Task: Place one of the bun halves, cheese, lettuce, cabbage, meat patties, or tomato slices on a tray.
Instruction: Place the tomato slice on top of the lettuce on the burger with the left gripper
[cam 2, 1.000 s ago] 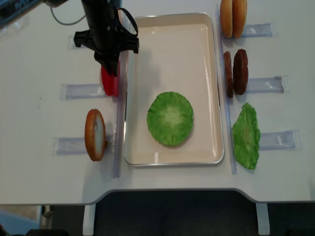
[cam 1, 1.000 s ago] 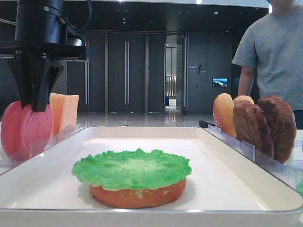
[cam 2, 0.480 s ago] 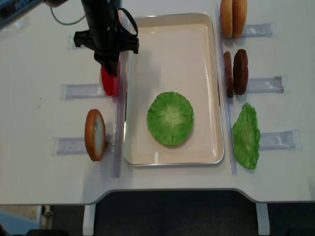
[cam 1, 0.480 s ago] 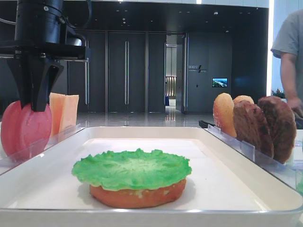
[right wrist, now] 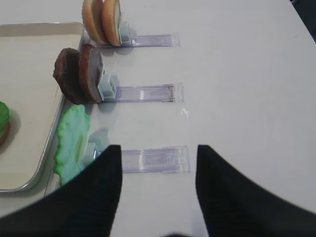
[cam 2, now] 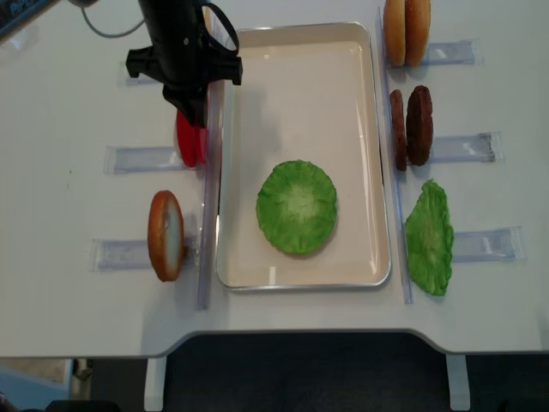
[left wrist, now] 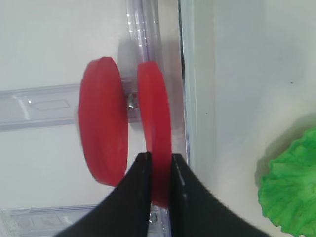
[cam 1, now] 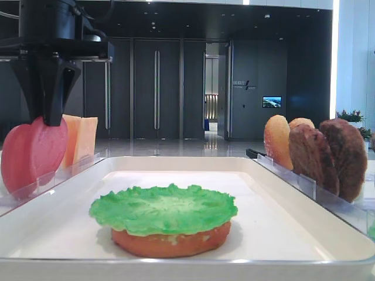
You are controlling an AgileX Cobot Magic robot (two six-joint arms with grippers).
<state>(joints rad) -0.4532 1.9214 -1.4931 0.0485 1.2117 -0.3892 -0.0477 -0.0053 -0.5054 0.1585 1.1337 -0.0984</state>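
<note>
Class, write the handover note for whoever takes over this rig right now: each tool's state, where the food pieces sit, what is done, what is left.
Left tool: shut on the tomato slice nearest the tray, over its rack.
Right tool: open, empty, over bare table.
Tray: a bun half with lettuce on top.
Racks: second tomato slice, cheese, bun halves, meat patties, spare lettuce.
Left: carry the gripped slice to the tray.

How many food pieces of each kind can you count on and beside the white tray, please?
Pinkish-red round tomato slices: 2
Golden-tan rounded bun halves: 4
Dark brown rough meat patties: 2
Bright green ruffled lettuce leaves: 2
Pale-orange flat cheese slices: 2
Total: 12
</note>
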